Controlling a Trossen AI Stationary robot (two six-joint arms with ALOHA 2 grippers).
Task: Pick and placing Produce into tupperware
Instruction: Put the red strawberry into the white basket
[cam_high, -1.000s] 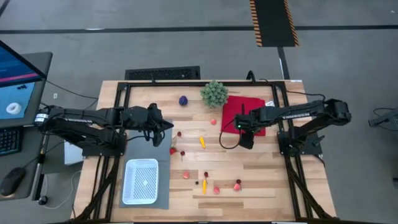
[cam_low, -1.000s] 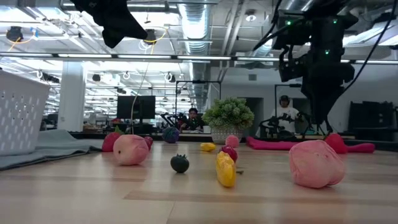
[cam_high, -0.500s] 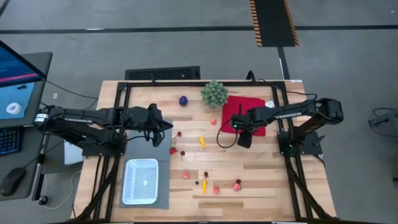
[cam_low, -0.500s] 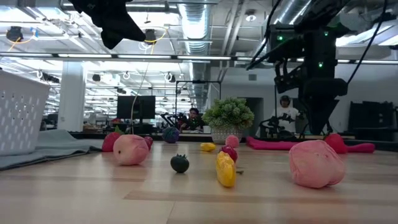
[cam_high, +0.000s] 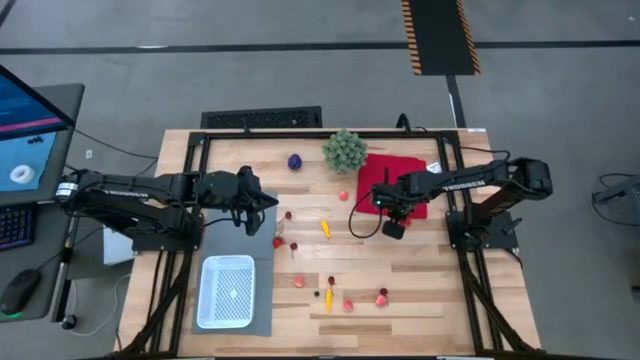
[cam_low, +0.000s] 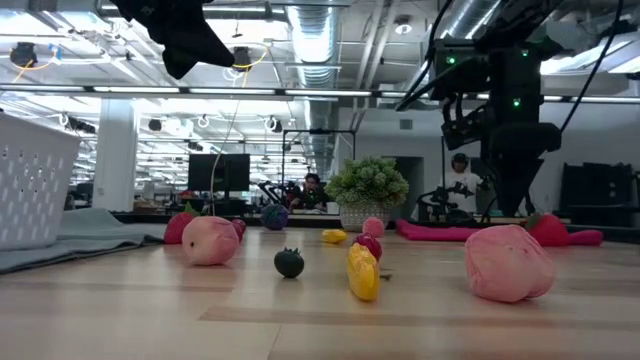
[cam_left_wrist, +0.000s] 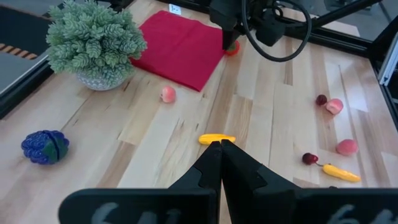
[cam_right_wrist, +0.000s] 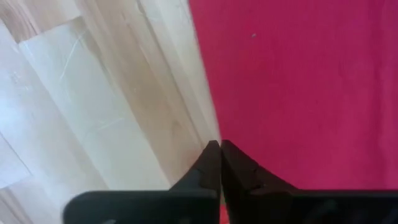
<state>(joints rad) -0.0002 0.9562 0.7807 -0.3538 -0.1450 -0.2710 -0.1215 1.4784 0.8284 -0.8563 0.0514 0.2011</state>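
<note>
While one white mesh-walled tupperware (cam_high: 227, 291) rests on a grey mat (cam_high: 262, 300) at the bench's (cam_high: 420, 285) near left, the produce is seen scattered over the bare wood to its right. About a dozen small pieces can be counted from above: two yellow ones, a banana-like piece (cam_high: 325, 228) at mid-bench and a longer one (cam_high: 328, 299) nearer the front; one purple ball (cam_high: 295, 161) near the far edge; one pink piece (cam_high: 343, 196) just beside the red cloth (cam_high: 380, 178); several red and dark red pieces (cam_high: 279, 241) near the mat's right edge; and a front cluster with a pink fruit (cam_high: 299, 282) and a red one (cam_high: 382, 297). One further red piece (cam_left_wrist: 231, 48) is seen in the left wrist view at the cloth's edge, under the right arm. One green bushy plant (cam_high: 344, 150) stands beside the cloth.

The right pincer (cam_right_wrist: 219, 147) is held clenched and grasping the red strawberry by its leafy top, its tips together over the edge of the red cloth. The left pincer (cam_left_wrist: 219, 145) is likewise clenched and hangs above the mat's far end, apart from the tupperware.
</note>
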